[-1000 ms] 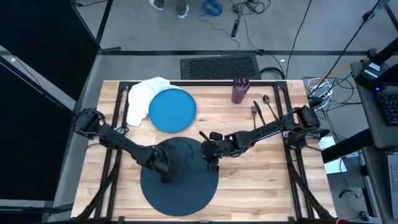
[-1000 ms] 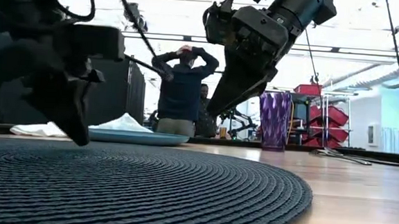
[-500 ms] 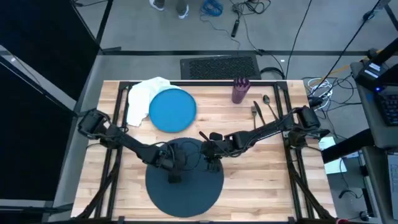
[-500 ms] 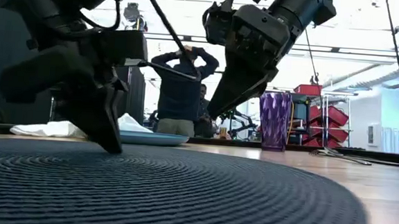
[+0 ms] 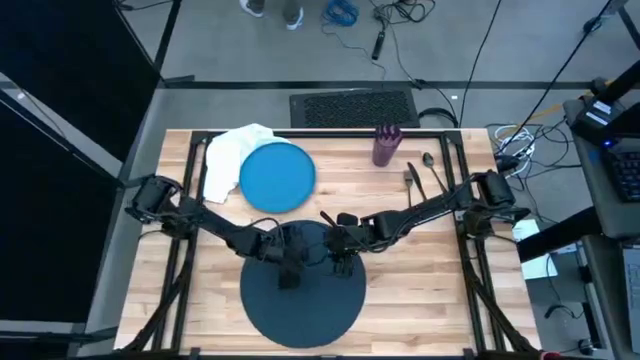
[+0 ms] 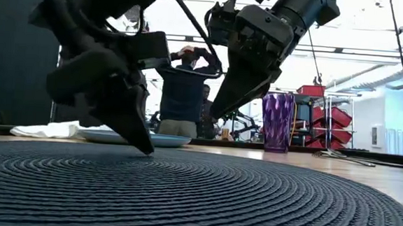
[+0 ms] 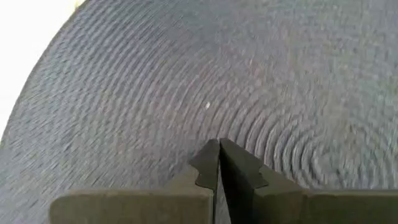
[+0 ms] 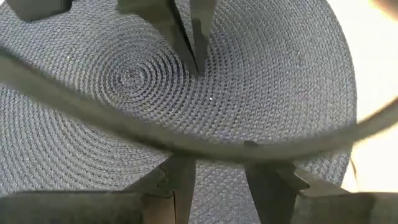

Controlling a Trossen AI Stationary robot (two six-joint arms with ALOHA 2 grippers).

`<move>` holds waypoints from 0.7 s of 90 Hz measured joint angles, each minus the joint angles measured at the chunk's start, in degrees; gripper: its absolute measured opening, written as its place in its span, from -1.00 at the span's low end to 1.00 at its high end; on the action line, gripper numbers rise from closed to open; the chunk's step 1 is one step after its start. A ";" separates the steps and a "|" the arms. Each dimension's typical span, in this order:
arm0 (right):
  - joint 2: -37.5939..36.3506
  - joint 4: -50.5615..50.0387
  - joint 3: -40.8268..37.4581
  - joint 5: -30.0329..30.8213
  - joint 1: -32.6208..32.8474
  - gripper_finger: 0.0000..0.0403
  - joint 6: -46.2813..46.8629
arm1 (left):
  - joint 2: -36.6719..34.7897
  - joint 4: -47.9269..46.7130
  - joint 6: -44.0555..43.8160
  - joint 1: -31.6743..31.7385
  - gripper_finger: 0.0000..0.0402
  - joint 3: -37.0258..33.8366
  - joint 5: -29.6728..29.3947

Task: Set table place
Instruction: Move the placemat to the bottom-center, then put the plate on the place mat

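Your dark charger (image 5: 303, 300) lies at the tabletop's (image 5: 420, 300) near-centre edge, the left claw (image 5: 287, 277) pressed closed on its weave, the right claw (image 5: 342, 262) hovering, fingers parted and empty. Everything else waits: blue plate (image 5: 278, 177) on the napkin (image 5: 228, 155), purple cup (image 5: 386, 145) and cutlery (image 5: 425, 175) at the far side.

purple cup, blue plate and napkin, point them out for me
purple cup (image 5: 386, 146), high view, its side.
blue plate (image 5: 278, 177), high view, its centre.
napkin (image 5: 225, 160), high view, the part left of the plate.
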 joint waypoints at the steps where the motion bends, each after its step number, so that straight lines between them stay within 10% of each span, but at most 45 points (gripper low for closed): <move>1: 0.00 -0.12 0.00 0.00 0.00 -0.41 0.00 | 0.27 0.56 0.07 0.09 -1.00 0.01 0.33; 63: 0.00 -11.40 0.00 0.23 0.02 -0.41 0.39 | 2.81 4.66 10.48 2.16 -1.00 8.15 3.55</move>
